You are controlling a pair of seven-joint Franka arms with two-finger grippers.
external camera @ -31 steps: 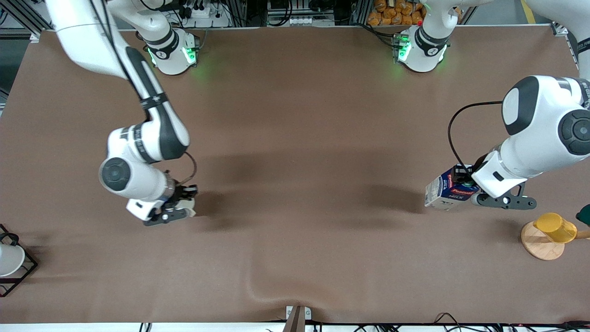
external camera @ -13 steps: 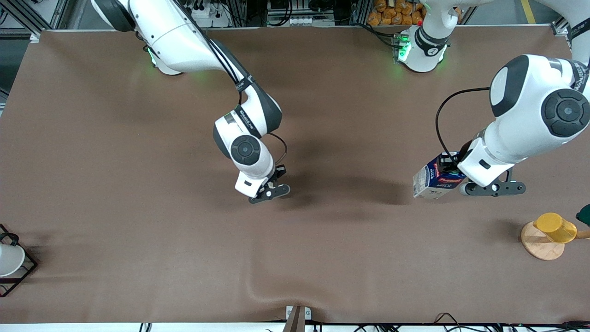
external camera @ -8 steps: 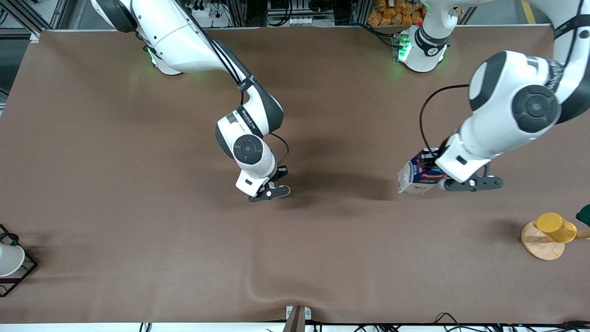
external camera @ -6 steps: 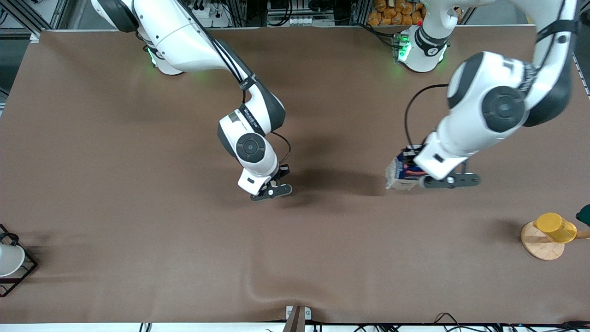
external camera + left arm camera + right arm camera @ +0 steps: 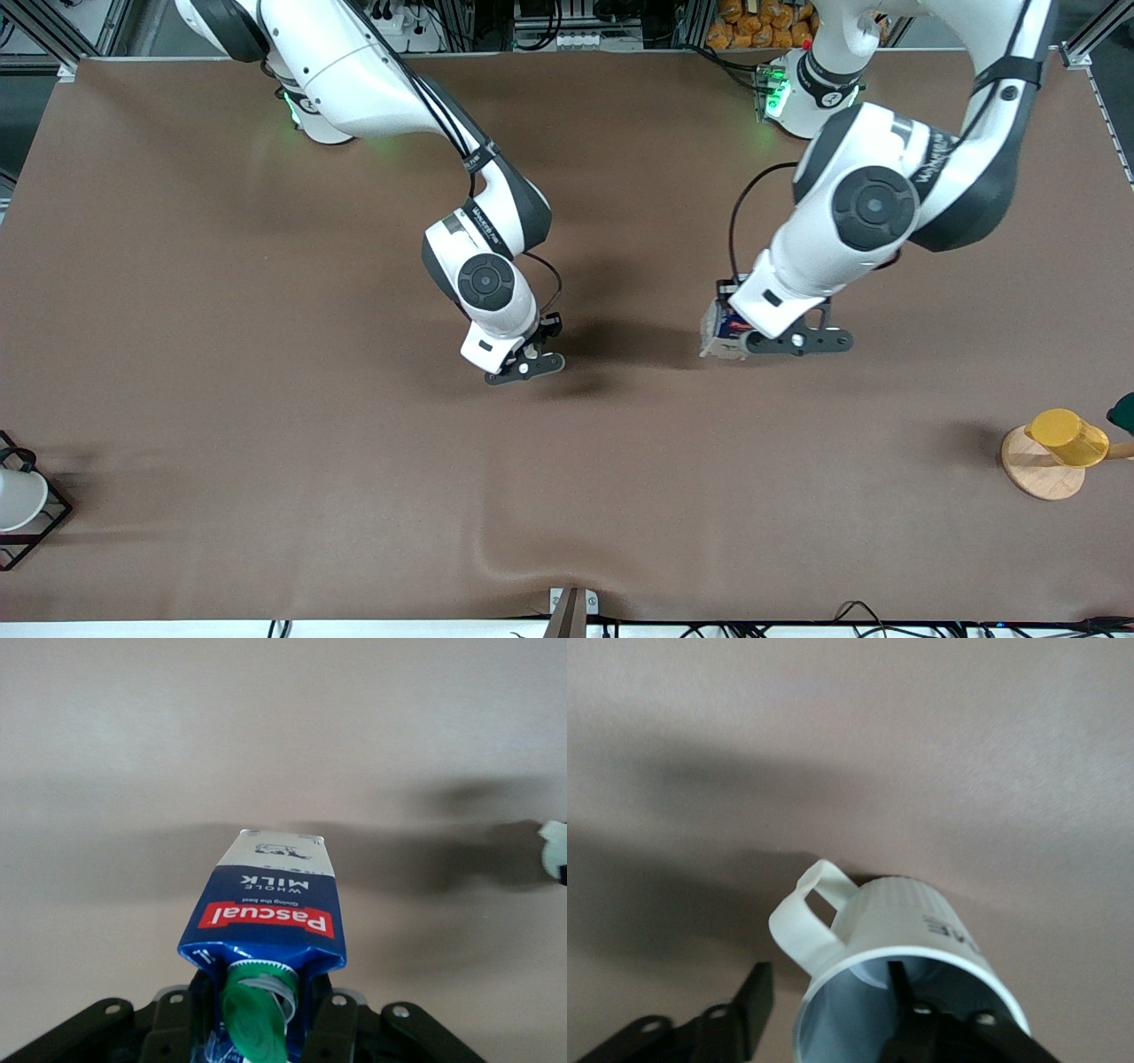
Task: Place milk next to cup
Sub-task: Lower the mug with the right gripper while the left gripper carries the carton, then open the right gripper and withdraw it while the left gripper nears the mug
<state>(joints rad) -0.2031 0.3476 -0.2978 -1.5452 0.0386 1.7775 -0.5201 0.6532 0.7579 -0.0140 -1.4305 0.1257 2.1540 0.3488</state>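
The milk, a dark-blue carton with a red band and a green cap, hangs tilted over the middle of the table. My left gripper is shut on its gable top; in the left wrist view the fingers clamp the milk on both sides of the cap. The cup, pale with a stubby handle, stands on the brown cloth. My right gripper is open astride its wall, one finger inside and the other outside, clear of the rim. In the front view the right gripper hides the cup.
A yellow cup sits on a round wooden stand at the left arm's end, with a dark green thing beside it. A white cup in a black wire rack stands at the right arm's end. The cloth has a wrinkle nearer the camera.
My left arm has carried the milk toward the table's middle, closer to the right gripper. The right gripper set the cup down in the middle and has opened off its wall.
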